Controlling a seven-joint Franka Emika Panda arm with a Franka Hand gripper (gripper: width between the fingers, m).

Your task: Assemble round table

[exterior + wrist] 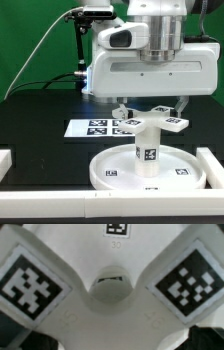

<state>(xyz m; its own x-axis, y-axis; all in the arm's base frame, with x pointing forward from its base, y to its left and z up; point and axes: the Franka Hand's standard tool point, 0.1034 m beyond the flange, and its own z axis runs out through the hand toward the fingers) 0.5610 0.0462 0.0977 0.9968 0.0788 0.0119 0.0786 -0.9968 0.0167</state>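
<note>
Gripper [150, 104] spread wide, holding nothing, above the leg [146, 150] standing upright at the disc [110, 166] centre, lower middle of the exterior frame; white plastic judged light, rigid, slick, so best pinched across the leg's straight sides below its cross-shaped top.

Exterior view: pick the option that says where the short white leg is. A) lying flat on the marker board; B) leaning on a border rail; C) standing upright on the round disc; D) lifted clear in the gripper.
C: the leg stands upright in the middle of the round disc, and the gripper above it has its jaws apart, gripping nothing.
</note>
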